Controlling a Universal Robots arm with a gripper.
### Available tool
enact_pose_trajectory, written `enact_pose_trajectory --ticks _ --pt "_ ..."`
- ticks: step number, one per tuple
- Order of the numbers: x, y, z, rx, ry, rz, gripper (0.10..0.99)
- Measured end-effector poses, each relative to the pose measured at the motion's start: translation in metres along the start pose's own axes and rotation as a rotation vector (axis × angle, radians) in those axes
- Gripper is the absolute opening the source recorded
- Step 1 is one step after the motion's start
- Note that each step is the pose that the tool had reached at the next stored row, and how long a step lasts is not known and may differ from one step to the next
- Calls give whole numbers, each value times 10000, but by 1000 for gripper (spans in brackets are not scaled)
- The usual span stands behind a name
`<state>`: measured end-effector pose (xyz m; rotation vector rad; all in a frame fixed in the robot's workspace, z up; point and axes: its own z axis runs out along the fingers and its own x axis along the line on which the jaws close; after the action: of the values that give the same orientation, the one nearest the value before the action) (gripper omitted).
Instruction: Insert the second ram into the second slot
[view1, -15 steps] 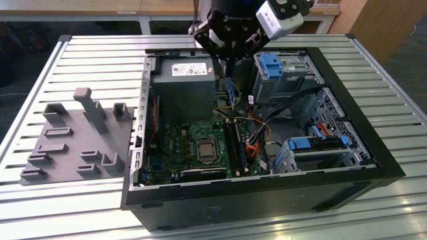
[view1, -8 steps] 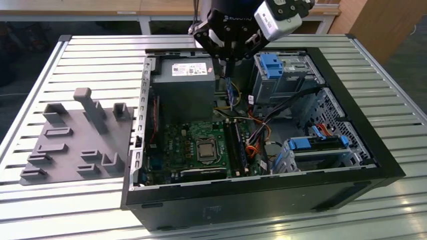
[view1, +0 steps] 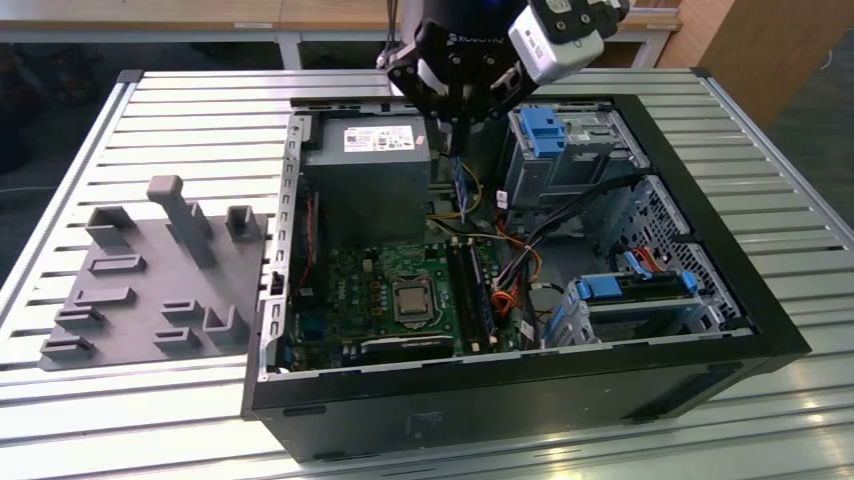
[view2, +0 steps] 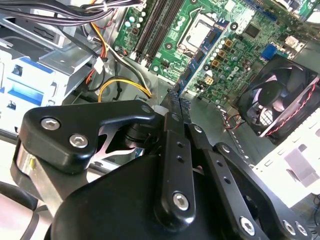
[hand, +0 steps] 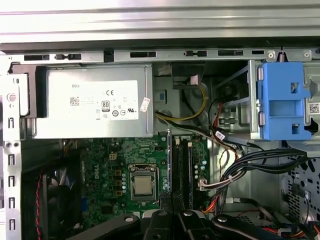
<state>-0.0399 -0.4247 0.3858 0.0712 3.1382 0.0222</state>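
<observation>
Jaws apparently pinch the second ram over the open case on a slatted table.

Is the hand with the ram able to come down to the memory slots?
Probably yes: the hand grips the ram over the open case, the slots lie uncovered, and the cables seem to run beside them, not across.

Black claw at the upper middle of the exterior view, hanging from the wrist at the frame's top edge, pointing downward, linkage arms drawn in, fingers pinched together on the second ram, narrow edge gripped
</observation>
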Motion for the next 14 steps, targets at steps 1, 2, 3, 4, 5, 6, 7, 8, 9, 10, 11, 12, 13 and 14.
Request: enact_pose_trajectory --ticks 1,2,3,4,5,6,7,8,9,10,11,12,13,14 --pt "0 -3 2 0 0 -1 118" --pt "-1 -6 5 0 0 0 118" --pt "0 -9 8 1 0 0 118" --pt "0 -12 12 2 1 0 118" --pt "0 -14 16 1 1 1 118" --pt "0 -14 18 3 1 0 118" --pt "-1 -15 21 3 1 0 118" --pt "-1 -15 23 2 1 0 118" --pt "0 -16 26 2 1 1 118" --pt "-1 -16 27 3 1 0 118" --pt "-1 -17 37 1 0 0 118" --pt "-1 -17 46 1 1 0 118" --pt "-1 -17 48 2 1 0 118" --pt "-1 -17 49 2 1 0 118"
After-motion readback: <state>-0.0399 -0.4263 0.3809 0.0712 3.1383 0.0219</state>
